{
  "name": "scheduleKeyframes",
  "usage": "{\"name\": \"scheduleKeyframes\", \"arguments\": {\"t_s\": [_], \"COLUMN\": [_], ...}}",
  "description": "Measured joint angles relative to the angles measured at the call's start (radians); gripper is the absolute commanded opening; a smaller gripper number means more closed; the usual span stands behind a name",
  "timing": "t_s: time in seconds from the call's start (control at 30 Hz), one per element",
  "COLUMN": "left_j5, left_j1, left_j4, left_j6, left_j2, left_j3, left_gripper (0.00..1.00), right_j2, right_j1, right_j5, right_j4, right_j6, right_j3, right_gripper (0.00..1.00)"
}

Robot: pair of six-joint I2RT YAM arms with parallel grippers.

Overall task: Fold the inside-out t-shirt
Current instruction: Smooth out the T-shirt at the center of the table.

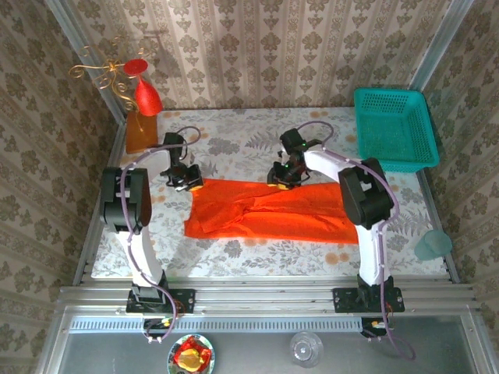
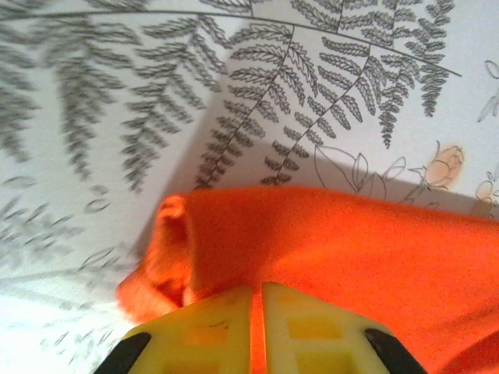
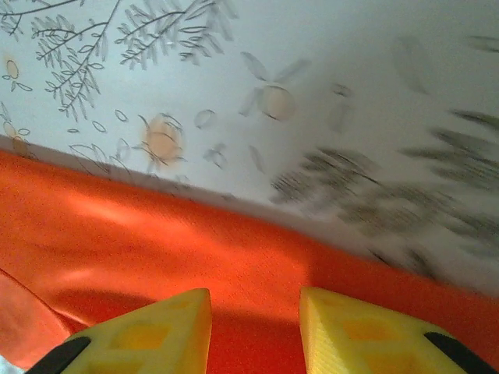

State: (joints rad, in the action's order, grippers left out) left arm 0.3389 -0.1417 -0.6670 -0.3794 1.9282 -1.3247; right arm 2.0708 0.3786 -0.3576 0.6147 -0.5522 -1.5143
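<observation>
The t-shirt [image 1: 265, 210] is matt, wrinkled cloth.

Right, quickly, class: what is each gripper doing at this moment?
Left gripper: fingers closed, pinching the t-shirt edge.
Right gripper: fingers open above the t-shirt, holding nothing.

Count: 1 t-shirt [image 1: 269, 210]; 2 arms: left arm [image 1: 129, 210], right arm [image 1: 362, 195]; 2 grippers, left gripper [image 1: 187, 182] and right gripper [image 1: 281, 179], each with 2 yellow fingers [image 2: 210, 327]; 1 teal basket [image 1: 394, 128]; 1 red cone ornament [image 1: 146, 93]; 1 amber block [image 1: 140, 134]; 1 teal cup [image 1: 433, 245]; 1 clear glass [image 1: 306, 348]; 1 dish [image 1: 191, 357] of red-yellow bits, too small to count; 1 table [image 1: 234, 148]
</observation>
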Motion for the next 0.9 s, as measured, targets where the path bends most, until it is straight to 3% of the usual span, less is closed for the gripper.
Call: {"name": "scheduleKeyframes", "arguments": {"t_s": [0.13,0.33,0.6,0.9], "left_j5": [-0.006,0.012,0.026,0.043], "left_j1": [-0.032,-0.151,-0.17,-0.145], "left_j4": [-0.029,-0.013,0.025,0.042], "left_j6": [0.004,0.0,-0.012,-0.012], "left_j2": [-0.116,-0.201,-0.109,-0.103], "left_j3": [0.0,0.061,0.224,0.224], "left_gripper": [0.07,0.06,0.05,0.05], "right_j2": [-0.176,-0.379,-0.381,-0.315], "right_j1": [-0.035,-0.162,-0.345,-0.382], "right_j5": [0.074,0.186,0.293,0.345], "right_j4": [0.045,0.096,0.145,0.145], "right_j6": [0.026,0.085,0.171,0.26], "right_j3": [0.092,0.266,0.395,0.395], "right_gripper": [0.36,0.34,0.32,0.31]}}
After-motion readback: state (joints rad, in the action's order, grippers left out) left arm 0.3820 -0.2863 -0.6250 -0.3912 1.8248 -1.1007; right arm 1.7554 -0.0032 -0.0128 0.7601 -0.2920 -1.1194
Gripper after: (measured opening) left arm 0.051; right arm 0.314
